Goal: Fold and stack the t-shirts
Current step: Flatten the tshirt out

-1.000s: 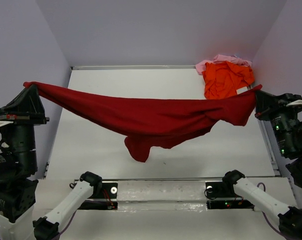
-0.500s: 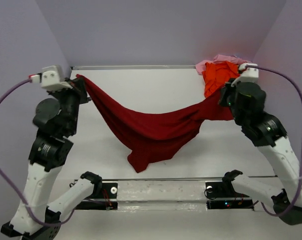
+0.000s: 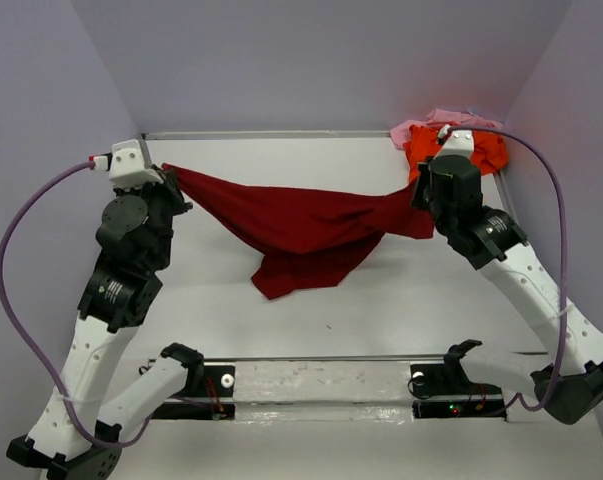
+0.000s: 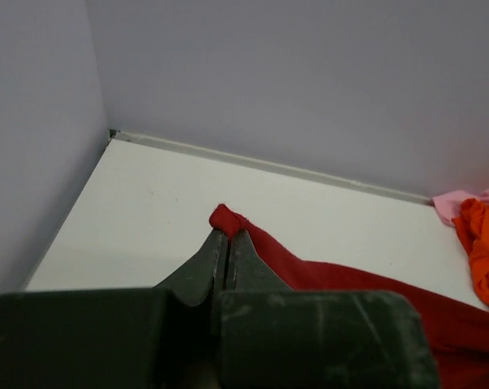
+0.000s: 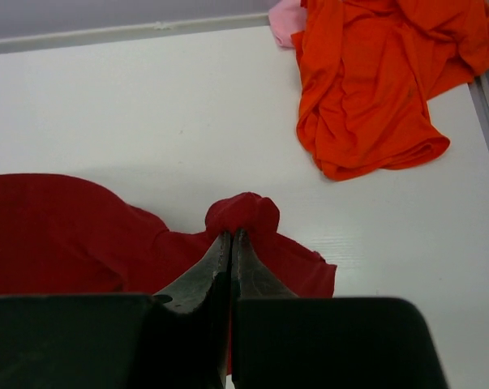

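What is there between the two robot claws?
The maroon t-shirt stretches from the left gripper to the right gripper, each shut on one end, its middle sagging toward the table. The top view shows this.

White table (image 3: 331, 320) (pale lilac walls (image 3: 321, 60))

1. The hanging t-shirt (image 3: 301, 225) is spanning the table (image 3: 281, 320) left to right, across its far half.
2. Its left end is sitting pinched in the left tool (image 3: 171, 172), near the far left corner. Its right end is sitting pinched in the right tool (image 3: 418, 195), toward the far right.
3. Its middle is sagging toward the near side, lowest fold left of centre. Can't tell if it is touching the table.
4. The heaped t-shirt (image 3: 486, 150) is lying on the table in the far right corner, just behind the right tool.
5. The rear t-shirt (image 3: 436, 120) is lying behind the heaped t-shirt, touching it, against the back wall (image 3: 311, 60).
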